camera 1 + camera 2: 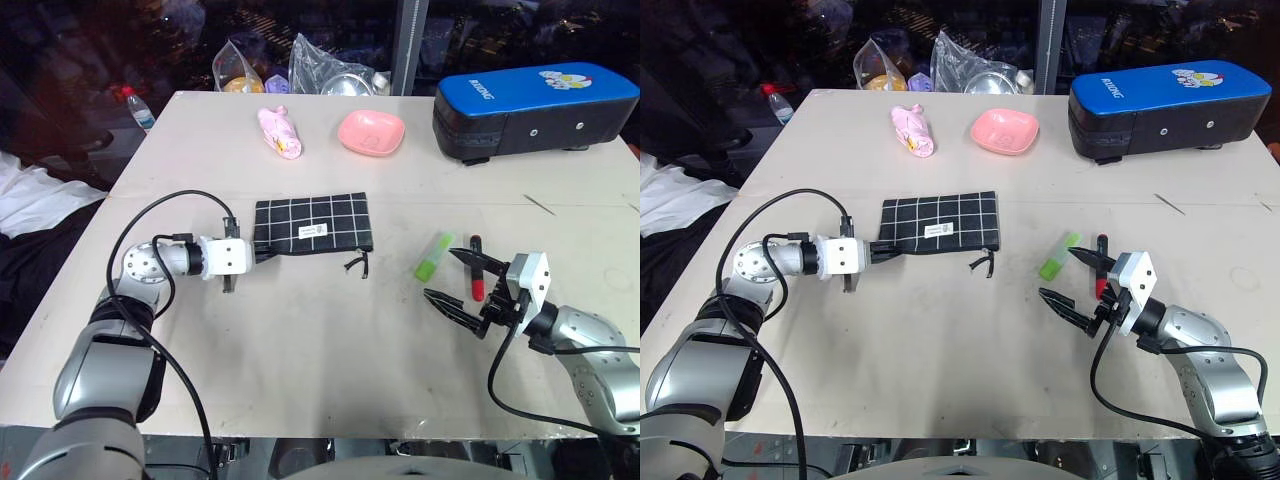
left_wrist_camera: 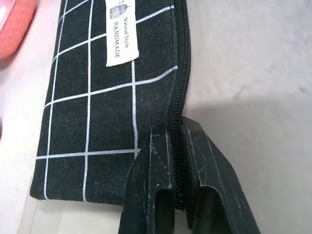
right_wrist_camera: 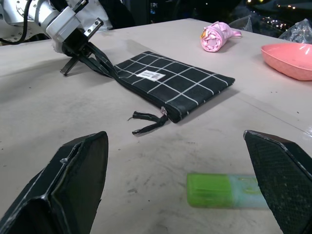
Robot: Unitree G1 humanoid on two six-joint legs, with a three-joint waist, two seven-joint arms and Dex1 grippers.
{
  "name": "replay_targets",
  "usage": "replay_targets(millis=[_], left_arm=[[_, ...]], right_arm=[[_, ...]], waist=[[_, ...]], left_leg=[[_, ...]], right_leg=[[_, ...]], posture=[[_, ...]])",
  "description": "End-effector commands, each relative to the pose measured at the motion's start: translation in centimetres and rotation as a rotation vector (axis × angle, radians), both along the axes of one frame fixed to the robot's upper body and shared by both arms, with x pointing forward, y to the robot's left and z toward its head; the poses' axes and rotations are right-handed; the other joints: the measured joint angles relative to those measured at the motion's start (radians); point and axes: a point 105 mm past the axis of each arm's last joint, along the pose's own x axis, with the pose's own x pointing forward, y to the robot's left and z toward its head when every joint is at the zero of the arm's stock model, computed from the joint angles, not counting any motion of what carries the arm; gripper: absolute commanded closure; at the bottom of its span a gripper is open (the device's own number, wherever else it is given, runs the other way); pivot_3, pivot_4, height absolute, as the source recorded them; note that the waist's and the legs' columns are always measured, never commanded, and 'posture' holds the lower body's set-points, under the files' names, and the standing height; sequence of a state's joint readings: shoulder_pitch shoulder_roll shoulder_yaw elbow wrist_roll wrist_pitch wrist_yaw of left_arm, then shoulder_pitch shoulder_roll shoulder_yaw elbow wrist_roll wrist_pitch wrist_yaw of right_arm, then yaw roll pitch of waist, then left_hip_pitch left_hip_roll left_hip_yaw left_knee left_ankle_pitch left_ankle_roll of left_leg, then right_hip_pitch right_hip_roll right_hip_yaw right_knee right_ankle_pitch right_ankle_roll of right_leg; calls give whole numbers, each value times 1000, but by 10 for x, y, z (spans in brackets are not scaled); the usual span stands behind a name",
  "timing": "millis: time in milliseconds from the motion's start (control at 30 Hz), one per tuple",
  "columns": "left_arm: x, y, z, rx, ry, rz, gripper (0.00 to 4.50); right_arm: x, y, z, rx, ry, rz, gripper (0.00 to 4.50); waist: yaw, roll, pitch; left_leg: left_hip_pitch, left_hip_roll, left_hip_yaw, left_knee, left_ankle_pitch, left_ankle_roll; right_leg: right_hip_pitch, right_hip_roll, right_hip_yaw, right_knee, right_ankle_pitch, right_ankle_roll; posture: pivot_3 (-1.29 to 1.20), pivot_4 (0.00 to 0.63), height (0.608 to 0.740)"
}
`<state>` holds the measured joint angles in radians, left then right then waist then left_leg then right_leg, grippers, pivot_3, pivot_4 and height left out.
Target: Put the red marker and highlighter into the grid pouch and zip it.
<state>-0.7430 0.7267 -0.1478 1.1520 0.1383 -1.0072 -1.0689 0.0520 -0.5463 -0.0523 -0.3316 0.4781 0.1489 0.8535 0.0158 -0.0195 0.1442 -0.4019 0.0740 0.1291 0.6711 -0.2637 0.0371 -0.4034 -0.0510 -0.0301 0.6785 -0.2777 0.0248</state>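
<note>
- Right gripper (image 1: pixel 462 280) sits nearest the camera, low over the near right part of the surface (image 1: pixel 300 340), jaws spread wide, nothing between them.
- Highlighter (image 1: pixel 433 257) lies flat just beyond that gripper, red marker (image 1: pixel 477 268) beside it on its right; the two are close but apart. Both are bare on the surface, outside the pouch.
- Part of the marker is hidden behind the right gripper's upper finger in the head views.
- Grid pouch (image 1: pixel 312 223) lies flat mid-surface, well left of the pens, white label (image 2: pixel 120 31) facing up.
- Zipper pull (image 1: pixel 357 263) trails loose off the pouch's near right corner.
- Left gripper (image 1: pixel 262 250) is at the pouch's near left corner, jaws clenched on the zipper edge; the wrist view shows the zipper line running between the two fingers (image 2: pixel 151 180).
- Whether the zipper is open along its length: cannot tell.
- Far side of the surface: pink bowl (image 1: pixel 371 132), pink wrapped item (image 1: pixel 281 132), blue-topped black case (image 1: pixel 535 110) at the far right.
- Plastic bags (image 1: pixel 300 68) sit at the far edge.
</note>
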Motion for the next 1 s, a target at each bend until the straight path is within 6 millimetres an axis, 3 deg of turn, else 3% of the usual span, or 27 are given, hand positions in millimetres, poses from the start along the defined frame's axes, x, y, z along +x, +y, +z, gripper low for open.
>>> replay_targets(millis=[33, 233, 333, 500, 567, 1000], left_arm=[[14, -14, 18, -119, -31, 25, 4432], [30, -52, 59, -364, -68, 73, 4432], [26, -64, 66, -397, -65, 117, 4432], [14, -83, 66, -407, -59, 186, 4432], [8, -89, 65, -423, -49, 215, 4432], [-11, -103, 52, -468, -4, 287, 4432]], right_arm=[[-2, 2, 13, 12, -50, -4, 0], [16, 15, 16, 48, -20, -93, 0], [30, 21, 16, 54, 16, -182, 0], [58, 23, 5, 50, 176, -371, 0], [68, 25, 7, 138, 254, -430, 0], [98, 41, 12, 203, 372, -452, 0]], waist=[[0, 0, 0], [-6, -2, 2], [-18, -2, 2], [-30, -2, 2], [-29, -2, 2], [-28, -1, 2]], left_leg=[[0, 0, 0, 0, 0, 0], [-12, 2, -3, 8, 2, -3], [-15, 4, -7, 13, 3, -5], [-15, 5, -9, 12, 3, -5], [-14, 5, -8, 12, 3, -6], [-14, 3, -9, 12, 3, -6]], right_leg=[[0, 0, 0, 0, 0, 0], [-6, 3, -4, 2, 0, 0], [-9, 4, -3, 5, 0, 0], [-9, 5, -3, 6, 0, 0], [-10, 5, -3, 8, 0, 0], [-10, 4, -3, 10, 0, 0]], posture=[[0, 150, 717], [0, 150, 717], [0, 150, 717], [0, 150, 717], [0, 150, 717], [0, 150, 717]])
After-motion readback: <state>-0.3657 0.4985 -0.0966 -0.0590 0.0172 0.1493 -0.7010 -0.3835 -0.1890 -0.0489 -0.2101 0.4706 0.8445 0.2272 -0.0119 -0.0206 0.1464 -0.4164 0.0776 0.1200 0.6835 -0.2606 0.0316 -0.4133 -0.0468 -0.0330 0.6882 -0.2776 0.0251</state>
